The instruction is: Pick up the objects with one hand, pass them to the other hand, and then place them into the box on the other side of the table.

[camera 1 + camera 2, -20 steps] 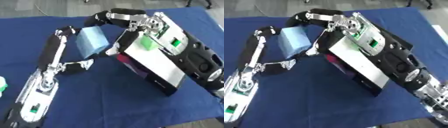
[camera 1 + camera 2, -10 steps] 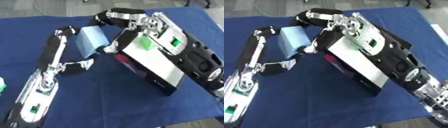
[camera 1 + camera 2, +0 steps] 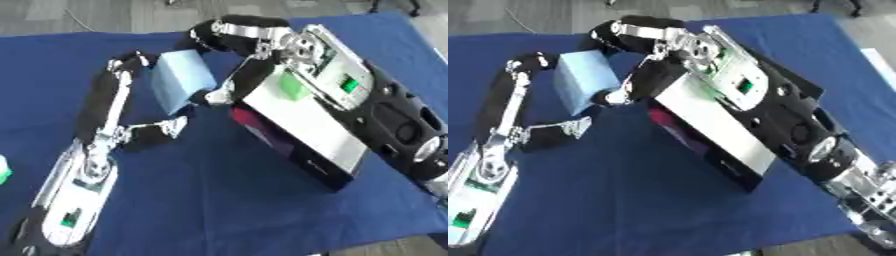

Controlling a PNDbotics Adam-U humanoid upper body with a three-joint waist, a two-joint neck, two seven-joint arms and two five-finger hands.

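Light blue block [image 3: 181,81] held tilted above the far-left table [image 3: 219,200], long axis running far to near, between left robot hand [image 3: 131,95] curled on its left and right robot hand [image 3: 229,87] pinching its right edge (handover under way, apparently).

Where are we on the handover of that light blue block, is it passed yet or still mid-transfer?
Mid-transfer, it looks. The light blue block is off the blue tablecloth, with fingers of both robot hands on it: the left robot hand at its far left edge, the right robot hand at its right side. Which one carries it I cannot tell. Still left: release by one robot hand and placing in the box, which is not in view.
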